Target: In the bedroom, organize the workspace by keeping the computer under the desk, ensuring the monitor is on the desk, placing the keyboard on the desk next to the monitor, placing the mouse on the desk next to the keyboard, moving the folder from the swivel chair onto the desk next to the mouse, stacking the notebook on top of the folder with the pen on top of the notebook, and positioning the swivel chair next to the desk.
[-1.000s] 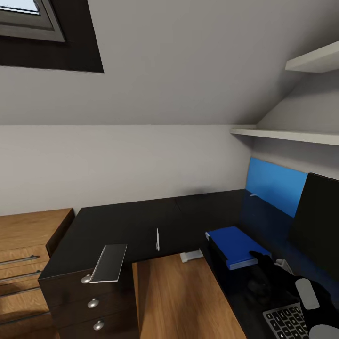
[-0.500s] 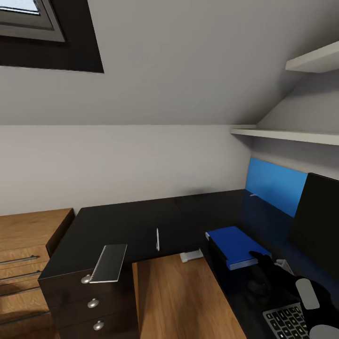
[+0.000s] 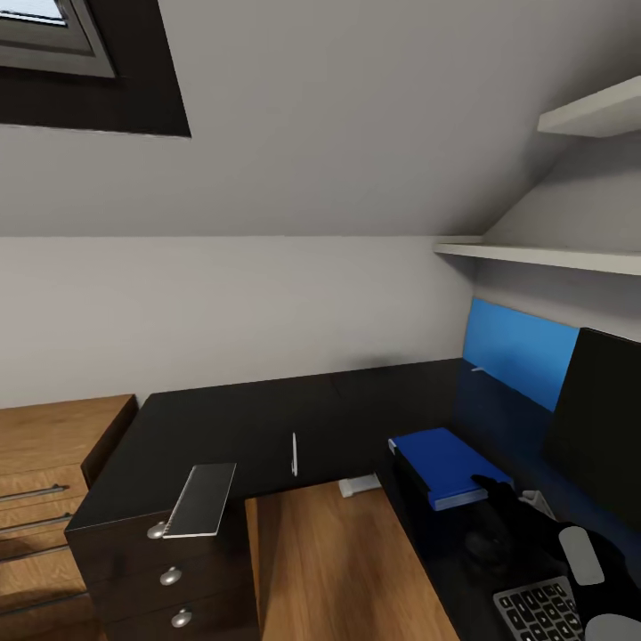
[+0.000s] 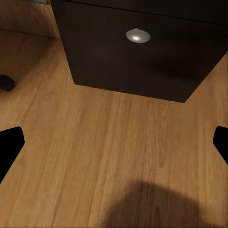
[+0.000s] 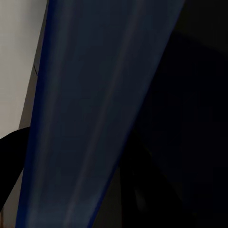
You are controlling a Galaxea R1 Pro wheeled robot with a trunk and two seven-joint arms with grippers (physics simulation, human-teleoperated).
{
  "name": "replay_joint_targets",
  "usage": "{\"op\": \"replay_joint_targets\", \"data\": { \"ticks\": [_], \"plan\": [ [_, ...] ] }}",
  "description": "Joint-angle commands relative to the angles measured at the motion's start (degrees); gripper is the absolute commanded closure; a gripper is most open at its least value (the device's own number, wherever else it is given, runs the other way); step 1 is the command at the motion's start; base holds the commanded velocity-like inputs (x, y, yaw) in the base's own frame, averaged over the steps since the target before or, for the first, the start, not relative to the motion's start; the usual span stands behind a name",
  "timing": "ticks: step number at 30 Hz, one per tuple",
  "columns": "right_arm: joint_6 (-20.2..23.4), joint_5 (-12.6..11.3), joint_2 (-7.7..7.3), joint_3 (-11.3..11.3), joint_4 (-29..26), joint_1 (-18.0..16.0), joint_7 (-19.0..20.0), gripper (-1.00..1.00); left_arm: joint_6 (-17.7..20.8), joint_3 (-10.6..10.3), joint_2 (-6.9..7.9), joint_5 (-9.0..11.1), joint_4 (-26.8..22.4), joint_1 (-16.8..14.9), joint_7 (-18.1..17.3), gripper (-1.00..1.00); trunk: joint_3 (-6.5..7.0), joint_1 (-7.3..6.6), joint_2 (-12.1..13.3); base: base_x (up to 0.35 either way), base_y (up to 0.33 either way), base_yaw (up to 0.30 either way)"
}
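Folder (image 3: 450, 465) held in right gripper above tabletop (image 3: 267, 418), right wing, beside monitor (image 3: 601, 418). Notebook (image 3: 203, 499) overhangs drawer-unit corner: light, stiff; pinch free edge. Pen (image 3: 295, 452) mid-tabletop: thin, slippery, likely rolls. Keyboard (image 3: 543, 610) near right gripper (image 3: 499, 503). Left gripper (image 4: 114, 140) spread, over wooden floor (image 4: 109, 142). Dresser (image 3: 53, 454) left.

It was an attic home office: sloped ceiling, skylight (image 3: 53, 44), black L-shaped counter (image 3: 267, 418), monitor (image 3: 601, 418), wooden dresser (image 3: 49, 463).
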Motion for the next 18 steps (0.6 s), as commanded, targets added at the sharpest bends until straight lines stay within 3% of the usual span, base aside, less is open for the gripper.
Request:
{"op": "replay_joint_targets", "data": {
  "ticks": [1,18],
  "plan": [
    [0.17,1.23,0.01,-0.24,0.03,-0.05,0.21,1.00,-0.13,0.19,-0.02,-0.29,0.01,-0.03,0.15,-1.00,-0.07,0.00,-0.03,0.004,-0.004,0.000],
    [0.17,1.23,0.01,-0.24,0.03,-0.06,0.21,1.00,-0.12,0.17,-0.01,-0.29,0.01,-0.02,0.22,-1.00,-0.07,0.00,-0.03,0.046,-0.001,0.000]
  ]
}}
